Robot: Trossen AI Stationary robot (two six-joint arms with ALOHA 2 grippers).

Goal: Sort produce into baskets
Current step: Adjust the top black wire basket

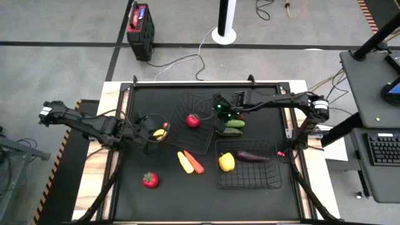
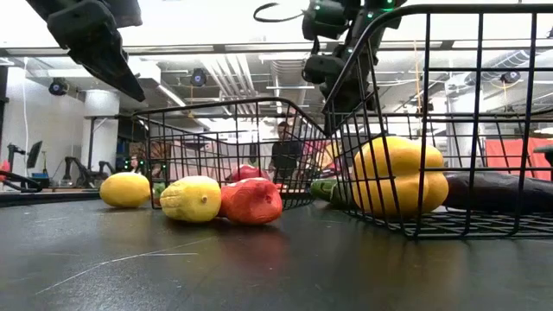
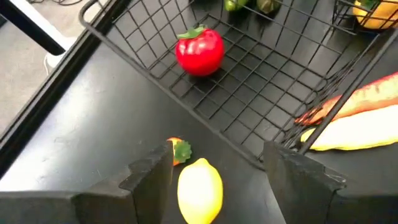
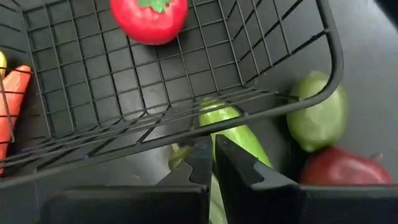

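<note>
From above, the sorting is mid-way. One basket (image 1: 199, 132) at the centre of the surface (image 1: 131, 200) holds a red tomato (image 1: 193, 120); the other basket (image 1: 249, 164) at 4 o'clock holds a yellow pepper (image 1: 226, 162) and an eggplant (image 1: 251, 156). The right claw (image 1: 220, 112) reaches in from 3 o'clock, low over green pieces just outside the centre basket. The left claw (image 1: 150, 133) stretches in from 9 o'clock over a lemon (image 1: 160, 133).

At table height, the lemon (image 2: 124, 189) lies loose at 9 o'clock of the corn (image 2: 191, 199) and a carrot (image 2: 251, 201).

The left wrist view shows that claw (image 3: 214, 180) wide apart, straddling the lemon (image 3: 199, 190), not gripping.

The right wrist view shows that claw (image 4: 213, 163) pinched together, seemingly empty, with a green cucumber (image 4: 233, 134) beneath it, beside a lime (image 4: 316, 118) and a dark red fruit (image 4: 339, 169). I judge this grasp missed; next it must reopen, straddle the cucumber and close.
</note>
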